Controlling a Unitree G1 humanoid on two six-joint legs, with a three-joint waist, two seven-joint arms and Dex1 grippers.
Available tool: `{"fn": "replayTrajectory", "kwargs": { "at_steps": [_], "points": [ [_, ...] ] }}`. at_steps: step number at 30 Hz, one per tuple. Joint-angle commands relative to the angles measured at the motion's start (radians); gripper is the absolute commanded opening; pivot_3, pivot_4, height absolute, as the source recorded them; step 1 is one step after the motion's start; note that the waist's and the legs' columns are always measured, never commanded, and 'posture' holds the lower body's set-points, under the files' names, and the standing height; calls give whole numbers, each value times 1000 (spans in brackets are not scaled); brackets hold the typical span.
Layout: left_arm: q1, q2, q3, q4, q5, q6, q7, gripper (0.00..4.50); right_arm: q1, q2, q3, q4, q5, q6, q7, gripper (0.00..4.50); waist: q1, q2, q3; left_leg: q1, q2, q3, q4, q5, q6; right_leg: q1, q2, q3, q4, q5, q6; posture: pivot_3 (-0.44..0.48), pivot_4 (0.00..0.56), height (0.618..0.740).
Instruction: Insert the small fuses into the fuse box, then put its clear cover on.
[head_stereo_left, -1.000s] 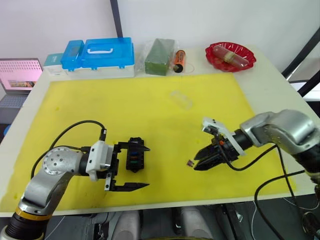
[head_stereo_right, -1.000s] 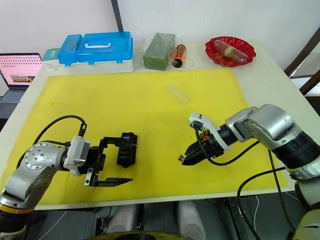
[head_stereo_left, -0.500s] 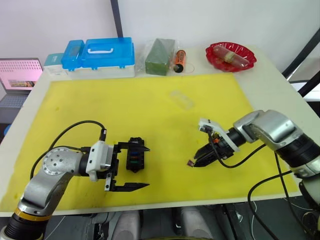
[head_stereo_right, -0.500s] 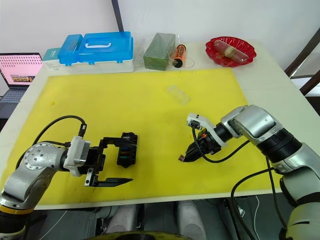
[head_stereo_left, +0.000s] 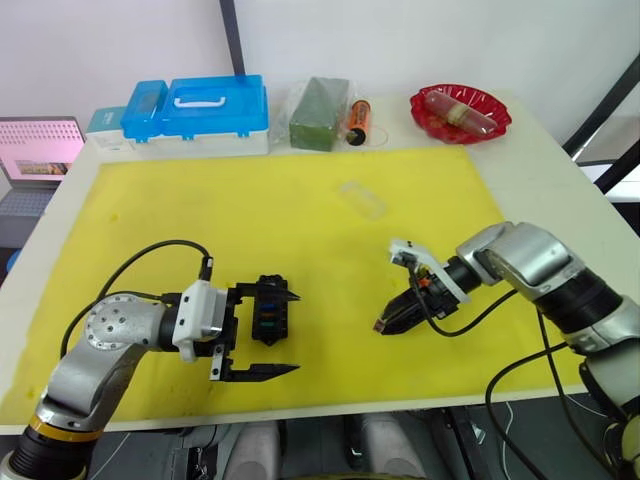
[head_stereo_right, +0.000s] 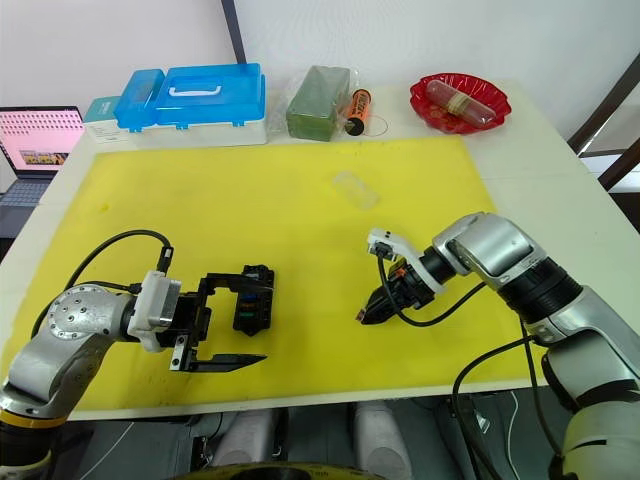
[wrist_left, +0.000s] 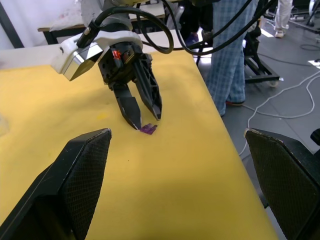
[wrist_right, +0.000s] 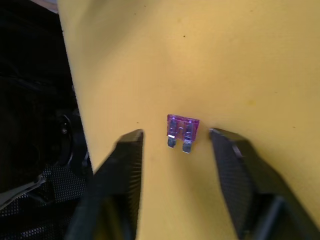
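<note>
A purple fuse (wrist_right: 182, 131) lies flat on the yellow mat (head_stereo_left: 300, 220), its two metal blades pointing back toward the right gripper (wrist_right: 175, 145). It sits in the gap between that gripper's two black fingers (wrist_right: 125, 165), touching neither. The fingers are spread apart and grasp nothing, one on each side of the fuse, which looks like the set-up for closing on its plastic body. Seen from the left wrist, the fingertips are right down at the mat with the fuse just beside them. Since the fuse lies flat, the pinch probably has to catch its thin edges, and it could slide away on the mat.

The fuse box (head_stereo_left: 268, 312) lies on the mat below the fingers of the left gripper (head_stereo_left: 255, 335). Those fingers are wide apart and do not clamp it. They are held above it, perhaps ready to steady it for insertion. Coloured fuses already show in some of its slots, so the task looks partly done.

The clear cover (head_stereo_left: 363, 198) rests on the mat beyond both grippers, well apart from them, likely kept for the last step. Along the far edge of the table (head_stereo_left: 540, 150) stand a blue-lidded case (head_stereo_left: 200, 110), a green block (head_stereo_left: 320, 113) and a red dish (head_stereo_left: 460, 112).
</note>
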Motion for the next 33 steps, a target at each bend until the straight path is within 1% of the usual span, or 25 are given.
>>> {"fn": "replayTrajectory", "kwargs": {
  "at_steps": [1, 3, 8, 13, 16, 18, 20, 21, 22, 23, 25, 26, 28, 30, 33],
  "points": [
    [-5, 0, 6, -32, -7, -4, 5, 4500, 5, 13, -1, -13, -16, -12, 14, 741, 0, 0, 0, 0, 0, 0, 0, 0, 0, 0, 0, 0, 0, 0, 0, 0, 150, 740],
    [-6, 0, 5, -30, -7, -4, 4, 4500, 8, 24, 1, 0, -35, -28, 7, 54, 0, 0, 0, 0, 0, 0, 0, 0, 0, 0, 0, 0, 0, 0, 0, 0, 150, 740],
    [-9, -2, 4, -29, -6, -3, 5, 4500, 10, 50, -13, 24, -63, -46, -9, 19, 0, 0, 0, 0, 0, 0, 0, 0, 0, 0, 0, 0, 0, 0, 0, 0, 150, 740],
    [-4, 1, 8, -31, -6, -4, 4, 4500, 9, 18, -44, -11, -34, -7, 13, 19, 0, 0, 0, 0, 0, 0, 0, 0, 0, 0, 0, 0, 0, 0, 0, 0, 150, 740],
    [3, 4, 14, -34, -8, -5, 4, 4500, 24, -17, -148, -91, 48, 119, -18, 19, 3, 0, 0, 0, 0, 0, 0, 0, 0, 0, 0, 0, 0, 0, 0, 0, 150, 740],
    [7, 4, 16, -37, -9, -5, 7, 4500, 56, -22, -237, -143, 101, 213, -71, 19, 4, 0, 0, 0, 0, 0, 0, 0, 0, 0, 0, 0, 0, 0, 0, 0, 150, 740],
    [11, 4, 18, -39, -9, -6, 8, 4500, 118, 4, -410, -216, 171, 387, -143, 19, 3, 0, 0, 0, 0, -1, 0, 0, 0, 0, 0, 0, 0, 0, 0, 0, 150, 740],
    [13, 3, 18, -37, -9, -7, 7, 4500, 161, 31, -508, -247, 204, 438, -199, 19, 4, 0, 0, 0, 0, -1, 0, 0, 0, 1, 0, 0, 0, 0, 0, 0, 150, 740],
    [15, 4, 20, -37, -9, -9, 6, 4500, 193, 52, -578, -270, 235, 466, -250, 19, 4, -1, 0, 0, 0, -1, 0, 0, 0, 1, 0, -1, 0, 0, 0, 0, 150, 740],
    [14, 2, 18, -33, -8, -10, 5, 4500, 248, 86, -664, -302, 270, 472, -334, 19, 4, -1, 0, 0, 0, -1, 0, 0, 0, 1, 0, -1, 0, 0, 0, 0, 150, 740],
    [11, -1, 15, -27, -5, -14, 4, 4500, 341, 120, -771, -361, 369, 472, -474, 19, 5, -1, -1, 0, 0, -1, 0, 0, 0, 1, 0, -1, 0, 0, 0, 0, 150, 740],
    [4, -5, 11, -24, -5, -13, 6, 4500, 405, 157, -844, -397, 437, 472, -580, 19, 7, -1, -1, 0, 0, -1, 0, 0, 0, 1, 0, -1, 0, 0, 0, 0, 150, 740],
    [-8, -11, 3, -21, -7, -9, 7, 4500, 533, 272, -986, -460, 575, 472, -823, 19, 6, -2, -1, 0, 0, -1, 1, 0, 0, 2, 0, -1, 0, 0, 0, 0, 150, 740],
    [-12, -13, 2, -18, -7, -8, 4, 4500, 604, 341, -1054, -492, 696, 472, -1015, 19, 3, -1, -1, 0, 0, -1, 0, 0, 0, 2, 0, 0, 0, 0, 0, 0, 150, 740],
    [-16, -13, 0, -16, -8, -7, 2, 4500, 651, 392, -1089, -500, 846, 472, -1223, 19, -6, -1, -1, 1, 0, 0, 0, 0, 0, 2, 0, 1, 1, 0, 0, 0, 150, 740]
  ]
}}
